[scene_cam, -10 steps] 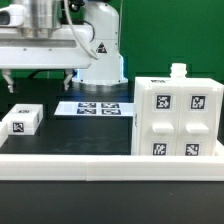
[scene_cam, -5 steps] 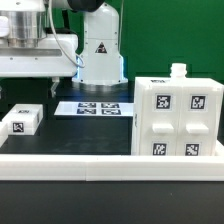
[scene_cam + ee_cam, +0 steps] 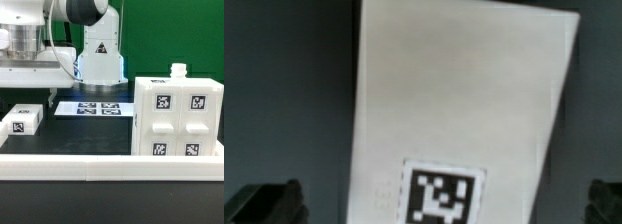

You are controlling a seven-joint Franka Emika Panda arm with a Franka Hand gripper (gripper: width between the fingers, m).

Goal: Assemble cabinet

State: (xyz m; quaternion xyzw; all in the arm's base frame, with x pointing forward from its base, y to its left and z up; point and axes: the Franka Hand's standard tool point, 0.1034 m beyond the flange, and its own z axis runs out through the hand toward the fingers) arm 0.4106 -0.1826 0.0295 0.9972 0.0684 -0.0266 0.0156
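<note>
A small white cabinet part (image 3: 21, 122) with a marker tag lies on the black table at the exterior view's left. The large white cabinet body (image 3: 178, 116), with several tags and a small knob on top, stands at the right. My gripper (image 3: 30, 88) hangs above the small part, with its jaws wide apart and holding nothing. In the wrist view a white part (image 3: 455, 100) with a tag lies straight below, between my fingers (image 3: 267, 203). The gripper (image 3: 441, 205) is open around it and not touching it.
The marker board (image 3: 95, 108) lies flat at the back middle of the table, in front of the robot base (image 3: 100, 60). A white rim (image 3: 70, 160) runs along the table's front edge.
The arm has moved toward the exterior view's left, bringing the gripper over the small white part. The parts on the table have not moved.
</note>
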